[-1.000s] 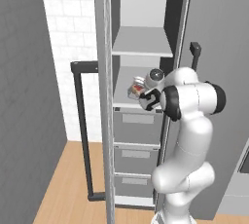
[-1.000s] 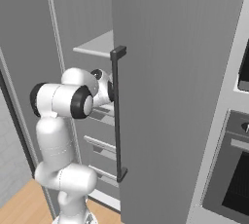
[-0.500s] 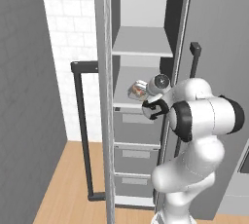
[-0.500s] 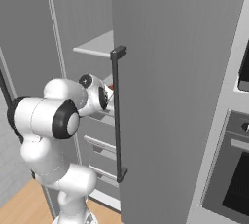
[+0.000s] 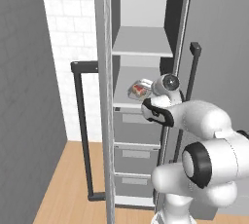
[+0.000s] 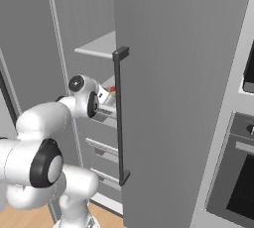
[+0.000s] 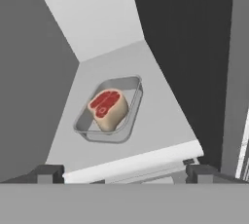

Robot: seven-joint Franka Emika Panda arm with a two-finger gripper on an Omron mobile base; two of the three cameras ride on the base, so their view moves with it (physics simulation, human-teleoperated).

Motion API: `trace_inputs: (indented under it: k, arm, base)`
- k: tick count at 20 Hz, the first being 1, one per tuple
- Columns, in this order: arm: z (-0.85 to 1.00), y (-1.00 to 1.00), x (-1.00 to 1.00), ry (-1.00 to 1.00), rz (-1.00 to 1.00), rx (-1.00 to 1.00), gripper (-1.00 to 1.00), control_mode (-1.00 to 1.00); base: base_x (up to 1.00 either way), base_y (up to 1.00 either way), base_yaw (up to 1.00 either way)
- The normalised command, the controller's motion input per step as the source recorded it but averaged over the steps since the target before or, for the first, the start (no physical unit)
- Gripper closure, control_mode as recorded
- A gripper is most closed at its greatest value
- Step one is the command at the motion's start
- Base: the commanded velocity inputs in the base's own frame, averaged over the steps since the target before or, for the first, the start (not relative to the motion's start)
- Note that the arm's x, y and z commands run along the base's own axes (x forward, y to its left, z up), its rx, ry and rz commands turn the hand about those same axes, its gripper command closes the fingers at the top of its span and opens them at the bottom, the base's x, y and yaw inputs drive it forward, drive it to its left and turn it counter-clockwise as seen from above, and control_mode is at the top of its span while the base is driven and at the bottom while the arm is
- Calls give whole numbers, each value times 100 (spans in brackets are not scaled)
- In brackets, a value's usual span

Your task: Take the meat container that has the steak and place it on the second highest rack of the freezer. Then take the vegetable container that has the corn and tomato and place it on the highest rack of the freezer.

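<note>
Grey and shallow, the meat container (image 7: pixel 109 116) is seen resting flat on the second highest rack (image 7: pixel 160 121) of the freezer (image 5: pixel 146 33), with the steak (image 7: pixel 107 108) lying inside it; the gripper (image 7: pixel 124 172) is held just outside the rack's front edge, jaws spread wide and nothing grasped; the highest rack (image 5: pixel 142 43) is seen bare above.
</note>
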Motion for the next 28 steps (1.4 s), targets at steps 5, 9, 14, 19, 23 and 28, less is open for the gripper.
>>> trace_inputs:
  k: [5,9,14,19,23,28]
  arm:
    - [18,-15,-100,7,8,0,-100,-100]
    - [0,-8,-95,0,9,1,-100,-100]
    - [80,-9,-69,11,13,-5,-100,-100]
    - [88,-12,-62,38,13,-14,-100,-100]
    - [-4,1,-61,54,9,-29,-100,-100]
    - [-55,0,-85,8,9,-8,-100,-100]
  base:
    - [0,0,0]
    - [0,0,0]
    - [0,0,0]
    - [0,0,0]
    - [0,0,0]
    - [0,0,0]
